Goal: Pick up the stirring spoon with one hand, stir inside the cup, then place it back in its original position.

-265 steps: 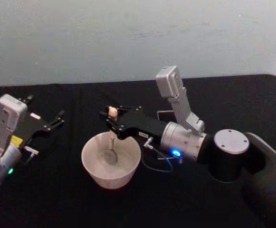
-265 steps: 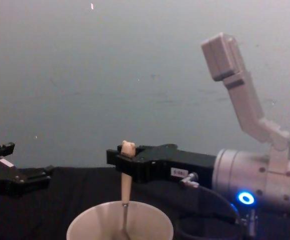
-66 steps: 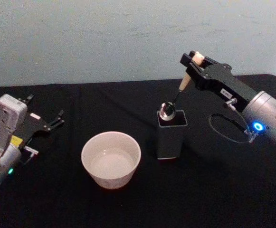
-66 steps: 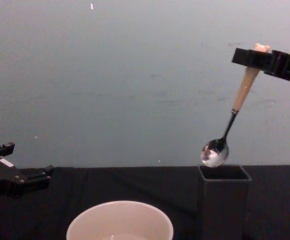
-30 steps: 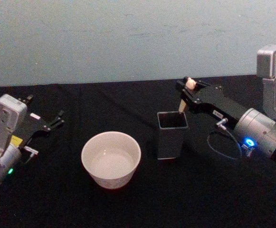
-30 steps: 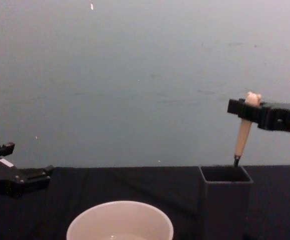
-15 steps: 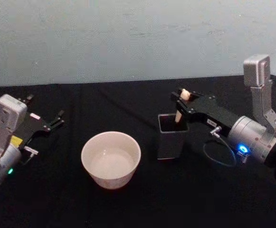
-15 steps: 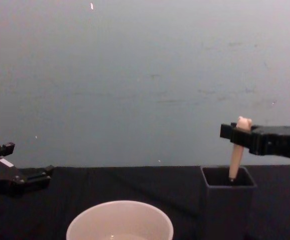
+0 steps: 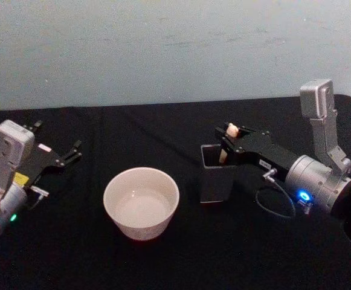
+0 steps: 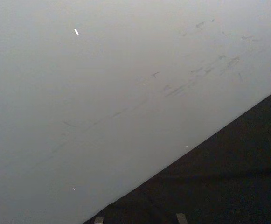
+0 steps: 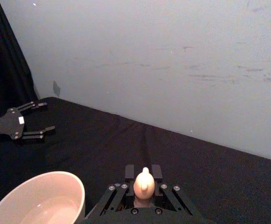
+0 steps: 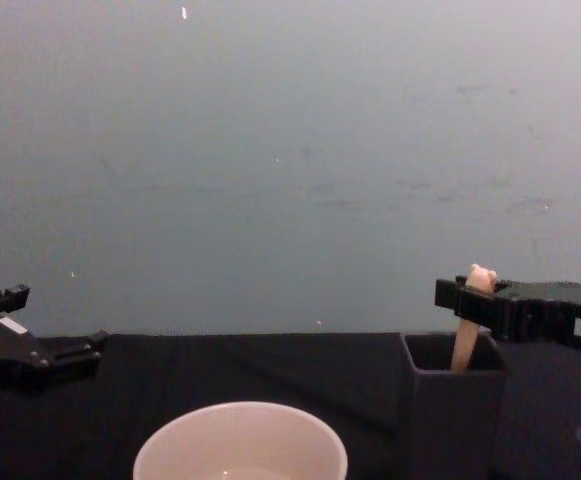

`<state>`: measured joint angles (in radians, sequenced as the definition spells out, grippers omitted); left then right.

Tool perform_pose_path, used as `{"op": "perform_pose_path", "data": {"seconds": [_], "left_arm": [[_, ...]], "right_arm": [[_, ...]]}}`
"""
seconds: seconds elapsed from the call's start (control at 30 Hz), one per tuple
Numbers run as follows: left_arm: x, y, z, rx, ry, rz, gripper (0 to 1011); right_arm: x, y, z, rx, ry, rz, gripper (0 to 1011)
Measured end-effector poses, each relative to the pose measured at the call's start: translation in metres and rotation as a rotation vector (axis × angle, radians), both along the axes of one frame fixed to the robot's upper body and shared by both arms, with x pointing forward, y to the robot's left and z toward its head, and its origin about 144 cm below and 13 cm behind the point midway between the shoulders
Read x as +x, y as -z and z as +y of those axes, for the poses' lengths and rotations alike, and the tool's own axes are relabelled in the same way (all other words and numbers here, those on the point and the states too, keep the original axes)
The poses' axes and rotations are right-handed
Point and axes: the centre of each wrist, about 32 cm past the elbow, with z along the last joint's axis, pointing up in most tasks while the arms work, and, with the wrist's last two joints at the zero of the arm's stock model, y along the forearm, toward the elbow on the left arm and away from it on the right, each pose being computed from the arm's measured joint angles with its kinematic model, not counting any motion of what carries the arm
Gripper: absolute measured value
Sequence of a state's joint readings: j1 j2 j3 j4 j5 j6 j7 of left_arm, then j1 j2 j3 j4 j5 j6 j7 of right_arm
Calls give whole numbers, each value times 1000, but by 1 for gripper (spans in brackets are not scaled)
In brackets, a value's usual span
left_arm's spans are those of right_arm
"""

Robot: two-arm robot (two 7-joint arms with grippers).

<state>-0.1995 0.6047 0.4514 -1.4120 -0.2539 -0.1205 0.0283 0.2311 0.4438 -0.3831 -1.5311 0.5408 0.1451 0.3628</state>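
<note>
The stirring spoon [image 9: 225, 150] stands nearly upright in the dark grey square holder [image 9: 216, 181], its original position. Its beige handle [image 12: 464, 344] and bear-head knob [image 11: 144, 183] stick out above the mouth, while the stem and bowl are hidden inside. My right gripper [image 9: 226, 134] is shut on the handle just below the knob, right over the holder [image 12: 450, 420]. To the left of the holder sits the cream-white cup [image 9: 141, 202], also seen as the cup [image 12: 240, 446] from the chest, with nothing in it but a faint sheen. My left gripper [image 9: 58, 139] rests open at the far left.
A black cloth [image 9: 163, 127] covers the table up to a pale wall [image 9: 163, 48]. A cable loop [image 9: 275, 205] hangs under the right wrist. Bare cloth lies between the cup and the left gripper [image 11: 46, 116].
The right gripper has sunk further and come slightly left, pushing the spoon deeper into the holder; less handle shows above the mouth. The left arm has not moved.
</note>
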Motion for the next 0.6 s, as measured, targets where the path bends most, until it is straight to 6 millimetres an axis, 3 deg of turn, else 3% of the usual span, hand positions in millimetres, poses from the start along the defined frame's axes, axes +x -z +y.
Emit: {"op": "perform_pose_path", "data": {"seconds": [0.6], "left_arm": [[0,0,0,0,0,0,1001]], "right_arm": [[0,5,0,-12,10,19,215]]}}
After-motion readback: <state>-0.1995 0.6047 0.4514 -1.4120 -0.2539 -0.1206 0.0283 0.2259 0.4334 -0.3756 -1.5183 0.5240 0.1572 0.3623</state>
